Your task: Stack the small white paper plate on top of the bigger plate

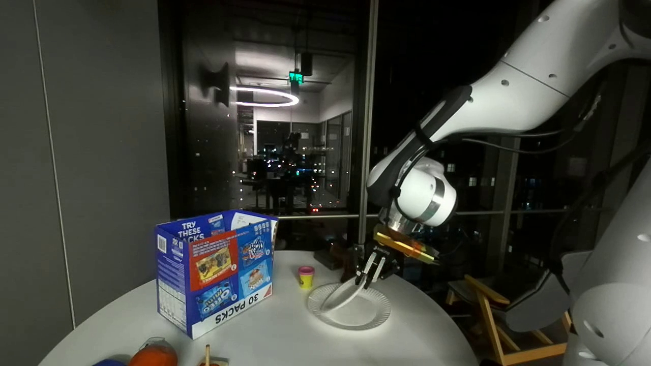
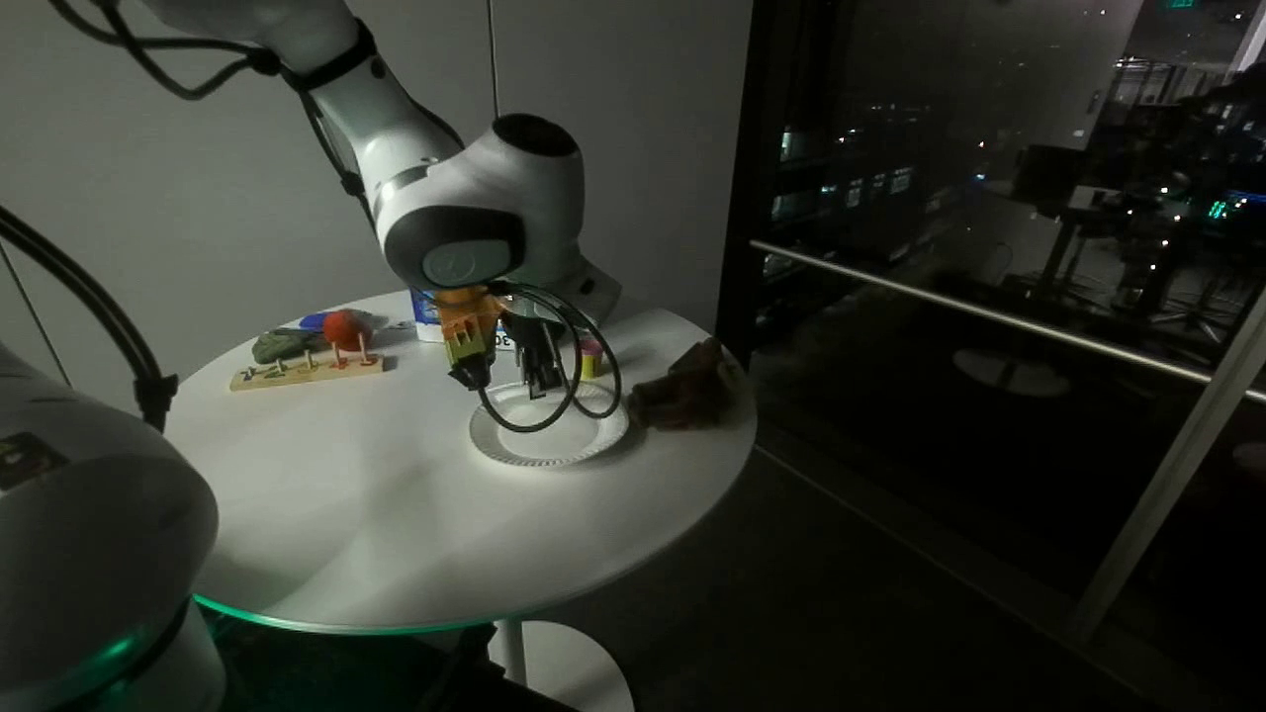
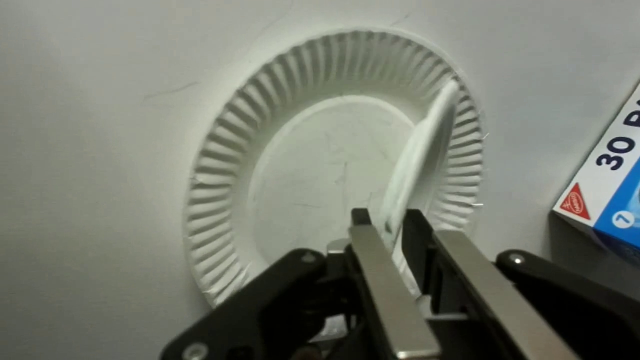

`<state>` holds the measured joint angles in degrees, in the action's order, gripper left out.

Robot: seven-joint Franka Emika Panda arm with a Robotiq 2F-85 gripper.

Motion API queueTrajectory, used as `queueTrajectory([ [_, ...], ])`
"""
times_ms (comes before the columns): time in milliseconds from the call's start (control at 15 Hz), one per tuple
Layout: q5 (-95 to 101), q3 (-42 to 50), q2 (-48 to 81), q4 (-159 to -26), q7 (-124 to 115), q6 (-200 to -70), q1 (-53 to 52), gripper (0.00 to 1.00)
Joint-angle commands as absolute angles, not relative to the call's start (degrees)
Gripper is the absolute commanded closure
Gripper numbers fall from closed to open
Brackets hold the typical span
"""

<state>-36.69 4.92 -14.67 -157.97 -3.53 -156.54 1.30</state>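
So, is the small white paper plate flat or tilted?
Tilted: the wrist view shows the small white paper plate slanting nearly edge-on from the gripper over the bigger plate.

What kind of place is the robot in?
Probably an office or a lab, and it looks like night. The clues are the big dark window, a glowing ring lamp, and a green sign, maybe for an exit.

Small plate [image 3: 411, 160] aslant over bigger plate [image 3: 320, 180]
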Motion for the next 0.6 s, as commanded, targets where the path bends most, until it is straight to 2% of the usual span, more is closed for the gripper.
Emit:
queueTrajectory([
  [0, -33.7, 3.9, -13.6, -158.0, -7.8, -159.2, 2.1, 0.44],
  [333, -19.0, 0.5, -12.5, -158.0, -20.3, -164.3, 6.3, 0.06],
  [400, -13.2, -1.2, -12.4, -157.9, -25.1, -165.1, 8.9, 0.01],
  [533, -3.2, -10.6, -13.8, -157.9, -33.6, -164.4, 19.7, 0.00],
])
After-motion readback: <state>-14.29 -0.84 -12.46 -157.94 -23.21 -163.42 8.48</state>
